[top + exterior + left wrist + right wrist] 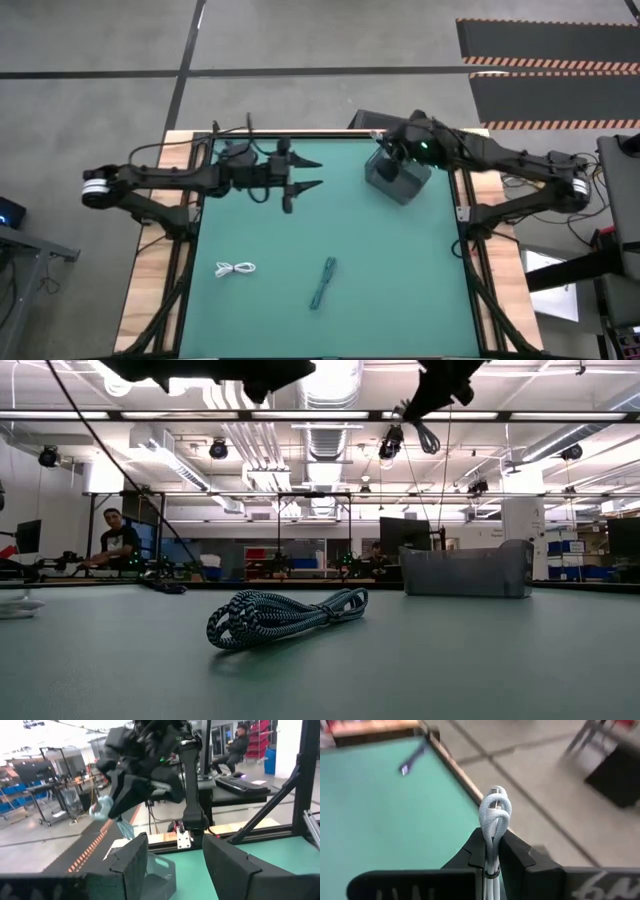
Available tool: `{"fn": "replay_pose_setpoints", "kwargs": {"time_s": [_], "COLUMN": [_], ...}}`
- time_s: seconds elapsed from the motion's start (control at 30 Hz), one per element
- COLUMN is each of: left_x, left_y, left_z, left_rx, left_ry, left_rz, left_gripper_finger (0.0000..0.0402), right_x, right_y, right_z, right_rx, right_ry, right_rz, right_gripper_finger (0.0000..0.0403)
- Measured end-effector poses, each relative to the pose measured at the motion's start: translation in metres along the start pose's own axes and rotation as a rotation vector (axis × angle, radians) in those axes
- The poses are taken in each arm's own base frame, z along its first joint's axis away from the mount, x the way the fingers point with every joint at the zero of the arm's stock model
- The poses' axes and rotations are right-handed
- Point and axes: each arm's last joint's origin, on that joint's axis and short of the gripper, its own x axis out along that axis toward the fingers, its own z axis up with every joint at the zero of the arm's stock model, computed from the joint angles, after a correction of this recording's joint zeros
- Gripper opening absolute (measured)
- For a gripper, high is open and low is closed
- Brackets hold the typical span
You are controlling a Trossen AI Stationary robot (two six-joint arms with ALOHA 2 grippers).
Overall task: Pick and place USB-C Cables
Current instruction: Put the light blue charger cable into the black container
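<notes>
Two USB-C cables lie on the green table: a white bundle [235, 268] near the left side and a teal braided bundle [322, 282] [285, 618] near the front middle. My right gripper [384, 148] [492, 840] is at the far right, high over the grey bin [398, 178] [467, 570], shut on another white cable [495, 810]. My left gripper [310, 173] [175, 860] hovers open at the far middle, level, pointing toward the bin, with nothing between its fingers. My right gripper pinches the white cable bundle between its two fingers, at a spot just behind the folded loop end [493, 831]. The bundle runs along the fingers and the loop sticks out past the fingertips. The cable is lifted clear of table and bin, and its other end hangs below the gripper [124, 827].
The bin stands on the table by the far right corner. Wooden table edges and black frame posts [470, 215] run along both sides. People sit in the room beyond the table [120, 540].
</notes>
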Motion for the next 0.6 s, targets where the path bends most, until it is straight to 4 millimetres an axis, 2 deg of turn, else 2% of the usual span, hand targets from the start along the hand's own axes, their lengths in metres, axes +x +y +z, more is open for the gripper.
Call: {"fn": "replay_pose_setpoints", "kwargs": {"time_s": [0.17, 0.3, 0.6], "left_x": [-0.020, -0.030, -0.039], "left_y": [-0.003, -0.004, -0.006], "left_z": [-0.002, -0.004, -0.010], "left_rx": [0.005, 0.005, 0.004], "left_ry": [-0.039, -0.047, -0.035], "left_rz": [0.008, 0.010, 0.009], "left_gripper_finger": [0.0173, 0.0173, 0.0173], "right_x": [0.025, 0.048, 0.096], "right_y": [-0.015, -0.027, -0.049], "right_z": [0.013, 0.013, -0.008], "right_rx": [0.027, 0.040, 0.063], "right_ry": [0.215, 0.391, 0.715], "right_rz": [0.011, 0.010, 0.044], "right_gripper_finger": [0.0020, 0.0020, 0.0020]}}
